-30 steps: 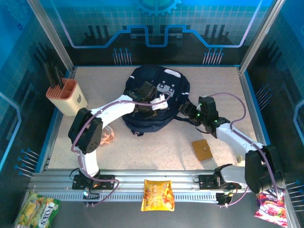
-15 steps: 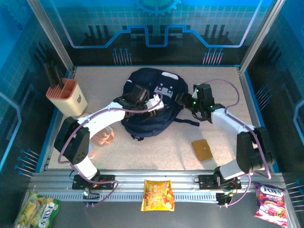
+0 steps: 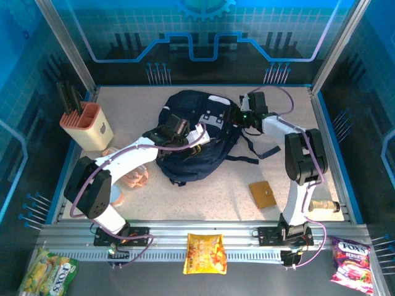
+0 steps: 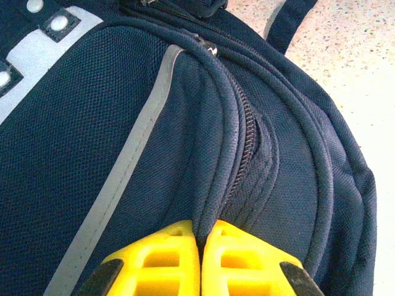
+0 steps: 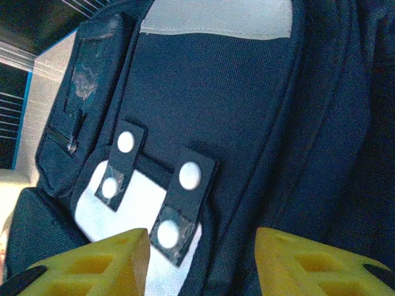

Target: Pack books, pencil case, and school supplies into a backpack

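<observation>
Left fingers (image 4: 166, 262) pinch a seam of the soft navy-blue fabric backpack (image 4: 74, 154); right fingers (image 5: 105, 259) hover spread. Limp cloth, likely best gripped at seams.

A robotics lab test cell: a speckled table (image 3: 203, 191) boxed in by aluminium posts (image 3: 65, 43) and translucent blue panels (image 3: 203, 31) printed with gear and circuit-trace graphics. Two arm bases (image 3: 114, 233) are bolted to a slotted rail (image 3: 166, 237) along its near edge.
</observation>
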Motion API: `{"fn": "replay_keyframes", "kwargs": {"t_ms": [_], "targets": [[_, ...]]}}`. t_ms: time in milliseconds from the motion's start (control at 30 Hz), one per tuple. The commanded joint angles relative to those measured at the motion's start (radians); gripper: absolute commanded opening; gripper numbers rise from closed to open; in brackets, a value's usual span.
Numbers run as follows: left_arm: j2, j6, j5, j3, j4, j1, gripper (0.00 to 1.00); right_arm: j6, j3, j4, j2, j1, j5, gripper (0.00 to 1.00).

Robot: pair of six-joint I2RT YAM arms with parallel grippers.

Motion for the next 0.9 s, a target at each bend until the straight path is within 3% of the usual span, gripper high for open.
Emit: {"fn": "replay_keyframes", "kwargs": {"t_ms": [0,567,867], "targets": [[-0.045,-0.039,0.062,0.000,0.025,0.005,0.04,-0.090,0.065,-0.084,0.055,-0.008,-0.045,0.50],[-0.013,-0.053,0.027,0.015,0.045,0.005,0.04,-0.245,-0.068,-0.178,0.003,-0.006,-0.269,0.49],[-0.012,-0.058,0.026,0.015,0.038,0.005,0.05,-0.242,-0.111,-0.149,-0.040,-0.010,-0.335,0.40]]}}
